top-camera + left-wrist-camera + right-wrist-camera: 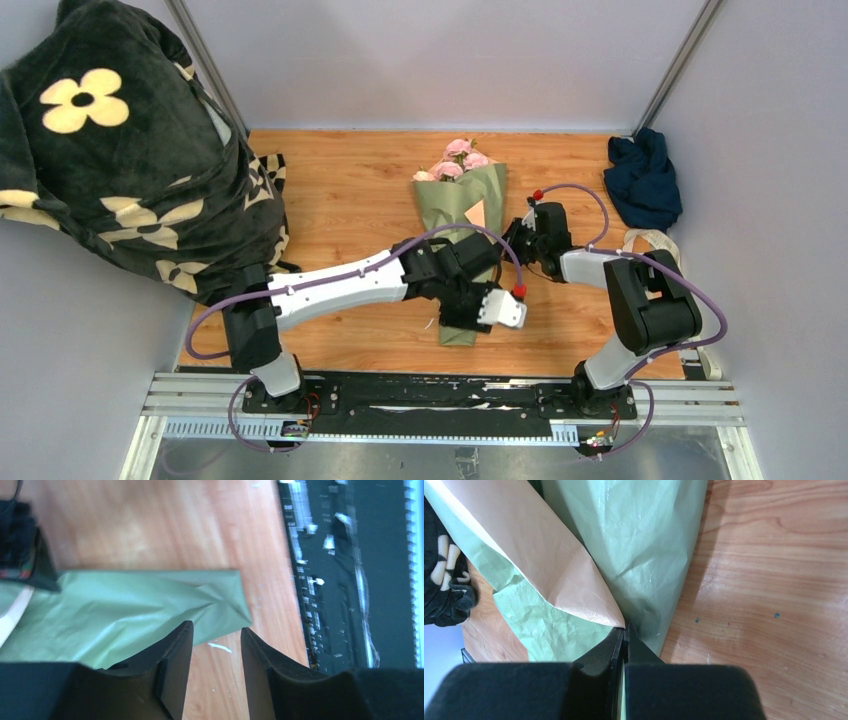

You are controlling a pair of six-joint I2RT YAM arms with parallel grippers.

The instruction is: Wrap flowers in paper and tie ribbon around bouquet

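your left gripper point(216, 630), jaws half apart and empty, hangs over the narrow tail of the pink-bloomed, olive-green paper-cone bouquet point(462, 205). the bouquet lies mid-frame, blooms toward the top, tail toward the bottom. your right gripper point(624, 630) is pinched on the tan-faced paper flap point(564, 570) (right of the cone's middle). the paper is creased and not yet tied.

Open counter point(345, 195) lies between the blanket point(120, 150) at the left and the bouquet point(455, 200) at centre. The left arm point(340, 280) crosses over the bouquet's lower half, blocking access from above. The right tool point(624, 630), clamped on the paper point(644, 540) edge, blocks the bouquet's right side. The ribbon point(650, 237) and a navy cloth point(642, 180) occupy the right margin. The left tool point(216, 630) has its jaws apart over the paper tail's end.
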